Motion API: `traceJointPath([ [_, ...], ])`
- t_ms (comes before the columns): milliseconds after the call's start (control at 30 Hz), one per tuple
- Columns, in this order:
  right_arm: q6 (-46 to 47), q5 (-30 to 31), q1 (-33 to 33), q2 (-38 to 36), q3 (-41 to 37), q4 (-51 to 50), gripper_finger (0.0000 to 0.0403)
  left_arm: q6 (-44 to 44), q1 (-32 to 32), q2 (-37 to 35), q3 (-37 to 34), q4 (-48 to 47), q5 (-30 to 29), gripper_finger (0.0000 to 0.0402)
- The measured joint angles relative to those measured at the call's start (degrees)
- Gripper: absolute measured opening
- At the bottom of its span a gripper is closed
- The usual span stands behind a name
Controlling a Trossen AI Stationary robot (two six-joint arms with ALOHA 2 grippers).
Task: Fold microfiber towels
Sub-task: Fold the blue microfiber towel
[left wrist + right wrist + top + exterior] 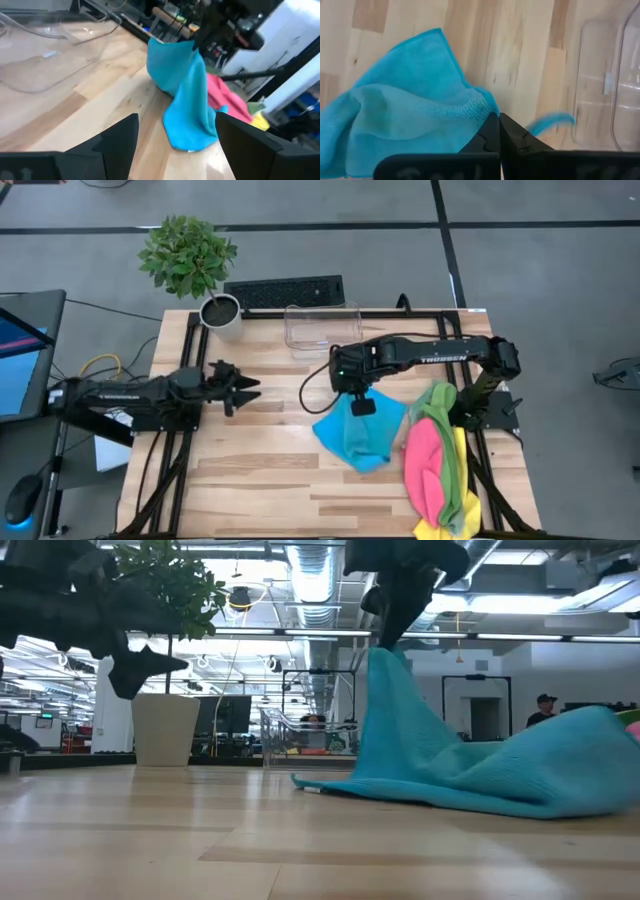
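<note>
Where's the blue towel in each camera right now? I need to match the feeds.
High: blue towel right of center, under right gripper.
Low: center-right, peak lifted.
Left wrist: center, hanging.
Right wrist: left half, pinched.
Shared landmark: clear plastic bin, visible in every view.

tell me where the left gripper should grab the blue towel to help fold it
Probably the free corner lying flat on the table nearest the left gripper, approached low from the left arm's side. The right gripper already pinches the blue towel at its raised edge, so that tented part is taken.
</note>
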Motion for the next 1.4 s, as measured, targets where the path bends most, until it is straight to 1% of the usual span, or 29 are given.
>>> traceJointPath([
  [200, -0.09, -0.09, 0.09, 0.0, 0.0, 0.6, 0.0013, 1.5, -5.67, 13.84, 0.0, 13.01, -4.17, 0.0254],
  [300, -0.11, -0.06, 0.04, 0.0, 0.0, 0.64, 0.0014, 1.48, -7.98, 22.43, 0.02, 19.63, -6.56, 0.0254],
  [367, -0.1, -0.06, 0.04, 0.0, 0.0, 0.85, 0.0013, 1.25, -9.25, 28.3, 1.0, 22.03, -7.42, 0.0254],
  [433, -0.11, -0.07, 0.04, 0.0, 0.0, 0.97, 0.0012, 1.32, -10.51, 34.22, 3.68, 22.28, -7.74, 0.0254],
  [633, -0.06, -0.09, 0.04, 0.0, 0.0, 1.28, 0.0018, 5.65, -13.3, 51.82, 15.71, 21.27, -9.47, 0.0253],
  [900, 0.01, -0.09, 0.04, 0.0, 0.0, 1.46, 0.0019, 8.6, -13.86, 69.93, 30.84, 13.59, -8.1, 0.0253],
  [1000, 0.0, -0.1, 0.04, 0.0, 0.0, 1.46, 0.0022, 10.48, -14.32, 75.09, 35.31, 11.74, -9.79, 0.0253],
  [1100, 0.01, -0.15, 0.04, 0.0, 0.0, 1.43, 0.0019, 10.5, -14.59, 78.52, 38.53, 9.99, -11.18, 0.0253],
  [1233, 0.0, -0.22, 0.09, 0.0, 0.0, 1.39, 0.0018, 10.46, -15.39, 81.72, 40.67, 7.55, -13.68, 0.0253],
  [1300, 0.0, -0.24, 0.11, 0.0, 0.0, 1.29, 0.0022, 10.13, -16.0, 82.86, 41.27, 6.38, -16.3, 0.0253],
  [1400, -0.02, -0.24, 0.09, 0.0, 0.0, 1.31, 0.0024, 8.84, -16.96, 84.17, 41.38, 6.29, -17.86, 0.0253],
])
